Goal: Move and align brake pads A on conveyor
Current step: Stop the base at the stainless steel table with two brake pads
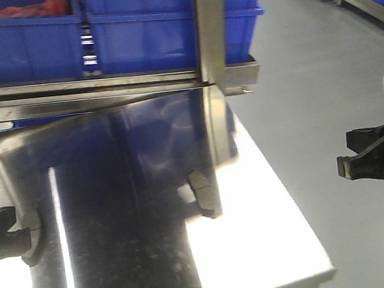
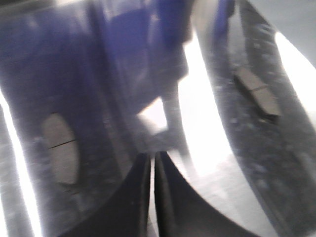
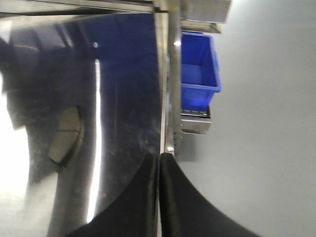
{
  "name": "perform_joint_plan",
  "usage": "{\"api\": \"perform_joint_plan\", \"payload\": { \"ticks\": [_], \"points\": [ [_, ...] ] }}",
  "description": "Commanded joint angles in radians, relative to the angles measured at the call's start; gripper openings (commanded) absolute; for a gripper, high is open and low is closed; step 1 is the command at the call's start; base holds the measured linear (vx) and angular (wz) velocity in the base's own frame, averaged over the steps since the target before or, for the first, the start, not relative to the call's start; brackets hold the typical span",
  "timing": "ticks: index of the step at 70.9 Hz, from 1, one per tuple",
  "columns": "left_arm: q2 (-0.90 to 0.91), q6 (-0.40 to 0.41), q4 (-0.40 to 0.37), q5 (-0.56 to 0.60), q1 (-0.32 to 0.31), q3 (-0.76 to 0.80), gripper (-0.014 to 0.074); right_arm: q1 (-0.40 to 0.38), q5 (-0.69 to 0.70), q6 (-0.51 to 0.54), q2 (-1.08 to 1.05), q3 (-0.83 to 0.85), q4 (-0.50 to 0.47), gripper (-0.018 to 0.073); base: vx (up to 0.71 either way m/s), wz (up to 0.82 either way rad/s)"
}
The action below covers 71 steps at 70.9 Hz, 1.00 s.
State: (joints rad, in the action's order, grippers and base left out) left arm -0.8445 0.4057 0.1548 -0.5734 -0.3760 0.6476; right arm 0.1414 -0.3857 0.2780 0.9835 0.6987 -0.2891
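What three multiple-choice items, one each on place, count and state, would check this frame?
1. Where do the pads lie? A in a blue crate; B on the floor; C on the steel table.
2. How many pads does the left wrist view show? A none; B two; C five.
3. The left gripper is: A shut and empty; B shut on a pad; C wide open.
Answers: C, they rest on its mirror-like top; B, one lies at the left and one at the upper right; A, its fingers meet with nothing between them.
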Motion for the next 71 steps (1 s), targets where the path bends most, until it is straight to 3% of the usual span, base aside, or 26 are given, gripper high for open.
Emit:
{"api": "perform_joint_plan", "payload": {
  "ticks": [1,31,71],
  "points": [
    [0.012,0.000,0.005,0.064,-0.006,0.028,-0.0006,-0.002,0.059,0.005,-0.014,0.028,-0.005,-0.0006,0.09,0.45],
    [0.012,0.000,0.005,0.064,-0.006,0.028,-0.0006,-0.002,0.059,0.005,-0.014,0.028,-0.005,-0.0006,0.08,0.30],
    [0.012,0.000,0.005,0.064,-0.006,0.028,-0.0006,-0.002,0.059,0.005,-0.014,0.028,-0.005,-0.0006,0.03,0.08]
  ]
}}
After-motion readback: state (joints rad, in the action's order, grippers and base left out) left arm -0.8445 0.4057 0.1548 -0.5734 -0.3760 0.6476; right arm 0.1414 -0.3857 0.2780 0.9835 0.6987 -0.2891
